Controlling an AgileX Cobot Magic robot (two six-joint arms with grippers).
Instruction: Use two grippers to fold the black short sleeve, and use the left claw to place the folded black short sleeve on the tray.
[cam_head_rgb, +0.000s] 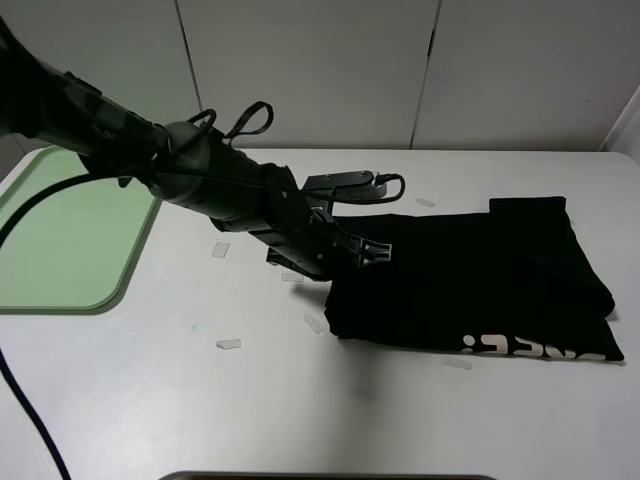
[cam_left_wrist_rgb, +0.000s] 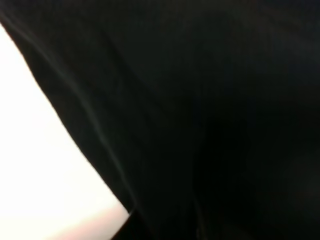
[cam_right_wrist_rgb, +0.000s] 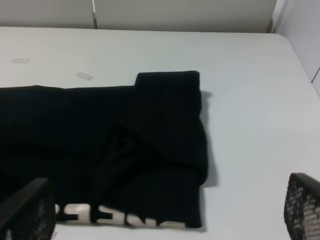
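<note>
The black short sleeve (cam_head_rgb: 480, 280) lies folded into a rough rectangle on the right half of the white table, with pale lettering (cam_head_rgb: 530, 347) along its near edge. The left claw (cam_head_rgb: 372, 250) reaches across the middle to the shirt's left edge, low over the cloth. Its wrist view is filled by black fabric (cam_left_wrist_rgb: 200, 100), and the fingers are hidden there. The right gripper (cam_right_wrist_rgb: 165, 220) is open, its fingertips (cam_right_wrist_rgb: 27, 207) far apart above the shirt (cam_right_wrist_rgb: 150, 130). It is out of the high view. The pale green tray (cam_head_rgb: 60, 290) lies at the far left.
Small strips of clear tape (cam_head_rgb: 228, 344) lie scattered on the table between tray and shirt. White wall panels (cam_head_rgb: 310, 70) stand behind the table. A dark edge (cam_head_rgb: 330, 476) shows at the table's front.
</note>
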